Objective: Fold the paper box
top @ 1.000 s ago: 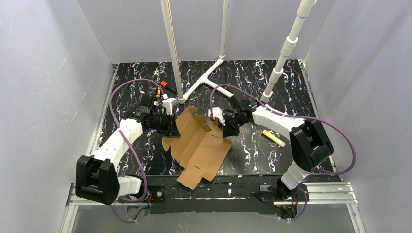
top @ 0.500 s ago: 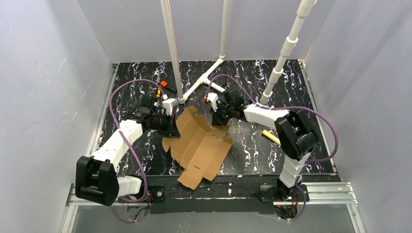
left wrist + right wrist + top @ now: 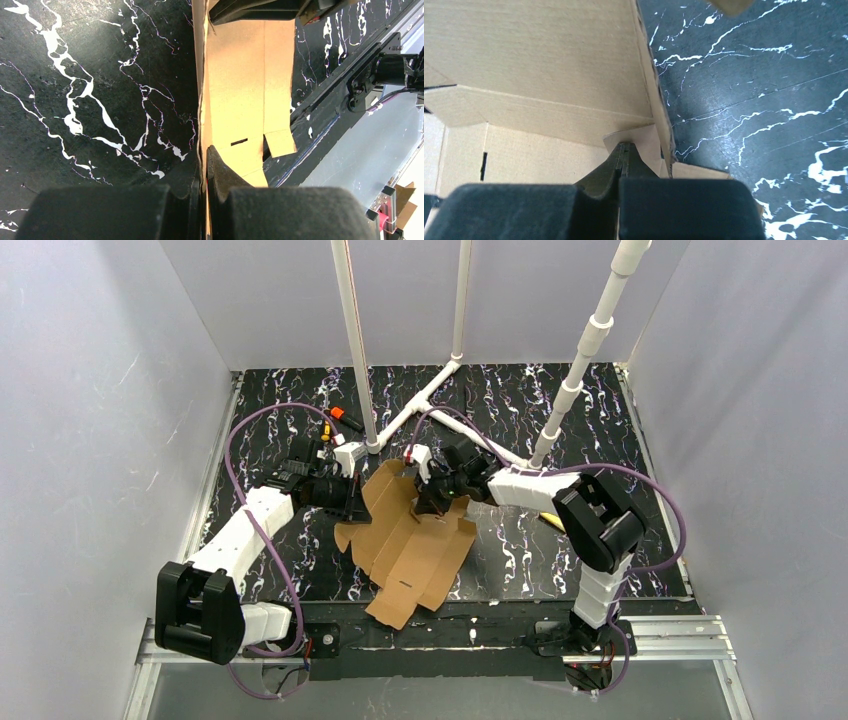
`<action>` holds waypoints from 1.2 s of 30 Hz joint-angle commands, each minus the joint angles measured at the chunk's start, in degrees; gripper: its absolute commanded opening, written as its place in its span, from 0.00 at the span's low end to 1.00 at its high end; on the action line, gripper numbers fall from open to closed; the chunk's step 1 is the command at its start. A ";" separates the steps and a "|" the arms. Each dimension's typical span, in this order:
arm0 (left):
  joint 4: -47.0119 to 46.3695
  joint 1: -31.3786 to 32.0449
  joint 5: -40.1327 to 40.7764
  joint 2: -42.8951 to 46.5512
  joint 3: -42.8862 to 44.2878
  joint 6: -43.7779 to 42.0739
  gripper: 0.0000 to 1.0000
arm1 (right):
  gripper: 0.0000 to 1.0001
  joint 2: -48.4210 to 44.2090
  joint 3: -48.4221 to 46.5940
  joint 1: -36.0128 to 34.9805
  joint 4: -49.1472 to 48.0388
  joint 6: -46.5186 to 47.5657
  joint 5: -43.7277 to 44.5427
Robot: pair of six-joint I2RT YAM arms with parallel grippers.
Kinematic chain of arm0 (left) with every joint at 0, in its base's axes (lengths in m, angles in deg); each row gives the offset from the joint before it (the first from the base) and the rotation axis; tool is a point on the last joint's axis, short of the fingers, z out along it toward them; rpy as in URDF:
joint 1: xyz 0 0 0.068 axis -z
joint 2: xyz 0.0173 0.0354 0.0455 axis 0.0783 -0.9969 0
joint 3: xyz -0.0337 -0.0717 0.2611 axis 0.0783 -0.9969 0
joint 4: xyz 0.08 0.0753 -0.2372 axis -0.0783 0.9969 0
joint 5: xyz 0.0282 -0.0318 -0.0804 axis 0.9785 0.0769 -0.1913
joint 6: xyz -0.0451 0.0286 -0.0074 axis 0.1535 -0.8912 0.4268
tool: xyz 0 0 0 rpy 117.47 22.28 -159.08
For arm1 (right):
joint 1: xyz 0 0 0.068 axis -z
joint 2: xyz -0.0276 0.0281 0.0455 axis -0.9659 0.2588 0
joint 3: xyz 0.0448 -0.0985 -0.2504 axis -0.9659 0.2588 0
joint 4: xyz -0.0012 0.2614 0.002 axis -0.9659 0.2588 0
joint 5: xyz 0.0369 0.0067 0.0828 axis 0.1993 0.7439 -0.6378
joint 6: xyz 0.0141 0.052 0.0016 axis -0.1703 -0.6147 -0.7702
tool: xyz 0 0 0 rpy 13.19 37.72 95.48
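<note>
The paper box is a flat brown die-cut cardboard sheet lying on the black marbled table, with its back flap raised. My left gripper is shut on the sheet's left edge, which runs upright between the fingers in the left wrist view; the cardboard stretches away beyond them. My right gripper is shut with nothing between its fingers. Its tips press into the crease where the raised flap meets the base panel, against a small tab.
White PVC pipes rise from the back of the table, joined by a T-fitting. Small orange and red parts lie behind the left gripper. A yellow object shows beside the right arm. A metal rail runs along the near edge.
The right arm has swung left, carrying its shut gripper from the sheet's right edge to the back crease, and the back flap has stayed raised. The left gripper has stayed put.
</note>
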 commanded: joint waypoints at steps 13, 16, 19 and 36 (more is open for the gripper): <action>0.38 -0.23 -0.54 2.54 -0.52 -0.76 0.00 | 0.02 -10.98 -4.20 7.06 25.29 25.90 -16.83; 0.37 -0.22 -0.69 2.47 -0.52 -0.75 0.00 | 0.02 -17.06 1.92 10.61 25.65 28.92 -14.67; 0.29 -0.25 -0.88 2.51 -0.61 -0.71 0.00 | 0.01 -19.58 7.27 14.41 20.93 26.18 -9.87; 0.02 -0.23 -0.48 3.92 -0.96 -0.75 0.00 | 0.01 -7.92 3.68 10.44 34.20 36.10 -8.73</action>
